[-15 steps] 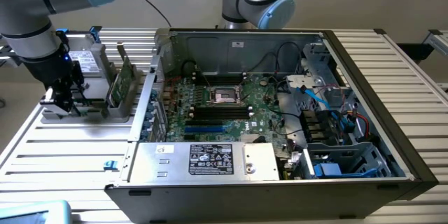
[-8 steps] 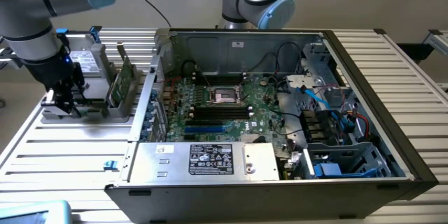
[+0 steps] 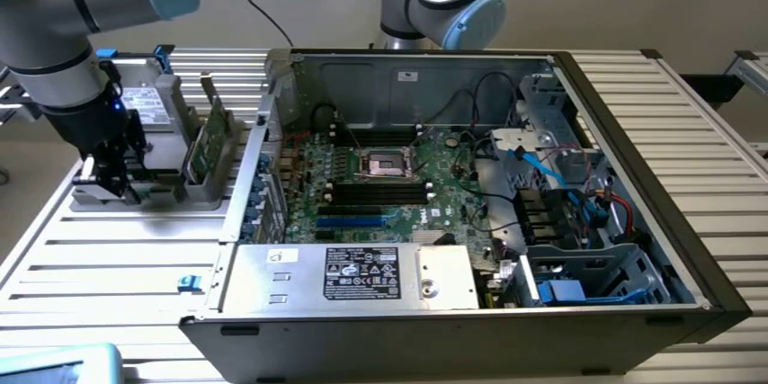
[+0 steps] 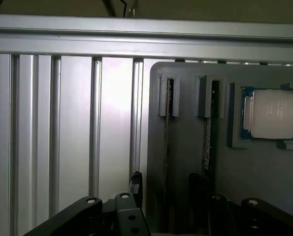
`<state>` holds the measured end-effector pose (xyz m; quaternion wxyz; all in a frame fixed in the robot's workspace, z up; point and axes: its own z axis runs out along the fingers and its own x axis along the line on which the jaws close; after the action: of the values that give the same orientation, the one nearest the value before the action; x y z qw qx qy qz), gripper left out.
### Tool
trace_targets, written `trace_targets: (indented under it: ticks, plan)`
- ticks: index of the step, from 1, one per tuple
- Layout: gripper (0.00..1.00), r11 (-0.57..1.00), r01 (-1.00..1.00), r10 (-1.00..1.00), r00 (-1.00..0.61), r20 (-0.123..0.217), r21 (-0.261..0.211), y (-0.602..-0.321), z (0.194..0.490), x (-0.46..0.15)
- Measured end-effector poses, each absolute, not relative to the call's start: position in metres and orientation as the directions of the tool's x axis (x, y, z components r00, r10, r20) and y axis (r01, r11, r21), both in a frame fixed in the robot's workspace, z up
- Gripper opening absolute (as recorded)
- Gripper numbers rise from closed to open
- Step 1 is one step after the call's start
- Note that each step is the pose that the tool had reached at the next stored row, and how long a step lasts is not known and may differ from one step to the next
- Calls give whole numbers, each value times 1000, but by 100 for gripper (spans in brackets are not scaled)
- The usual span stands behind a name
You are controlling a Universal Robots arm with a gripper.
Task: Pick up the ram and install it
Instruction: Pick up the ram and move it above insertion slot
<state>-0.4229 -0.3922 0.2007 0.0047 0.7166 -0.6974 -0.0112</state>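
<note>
Wrist view: the gripper (image 4: 167, 186) is seen with its fingers (image 4: 135, 189) spread, one on each side of the ram (image 4: 167, 137). No contact with the board can be made out. The ram is stood on its long edge in the grey holder (image 4: 185, 147), with one end caught in a slotted post, so only its thin upper edge is turned to the camera. It is judged that it is kept upright in this way so that both flat faces are offered to the fingers. The opening is held wider than the board, presumably so that the board is not knocked. A second stick (image 4: 208, 147) is parked in the same manner just beside it, and a silver processor (image 4: 272, 114) is laid flat in its own recess beyond that. The holder is set on the slatted table (image 4: 72, 123).

In the exterior view the gripper (image 3: 114, 188) is found low over the near part of the holder, at the exterior view's left of the computer case (image 3: 408, 78). The case is laid open, so that the motherboard (image 3: 447, 193) and its memory slots (image 3: 372, 192) are turned upward and can be reached from above. The slots appear unfilled, so the installing is judged not yet done. A green card (image 3: 211, 137) is stood upright at the end of the holder that is next to the case.
</note>
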Motion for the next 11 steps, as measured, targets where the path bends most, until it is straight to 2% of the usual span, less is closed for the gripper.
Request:
trace_targets:
  ticks: [4, 6, 7, 8, 9, 11]
  plan:
    - [49, -27, -999, -1000, 27, -10, 22, -392, 200, -423]
    - [36, -27, -999, -1000, 27, -10, 22, -392, 200, -423]
    - [36, -27, -999, -1000, 27, -10, 22, -392, 200, -423]
    - [24, -27, -999, -1000, 27, -10, 22, -392, 200, -423]
    - [24, -27, -999, -1000, 27, -10, 22, -392, 200, -423]
    - [13, -27, -999, -1000, 27, -10, 22, -392, 201, -423]
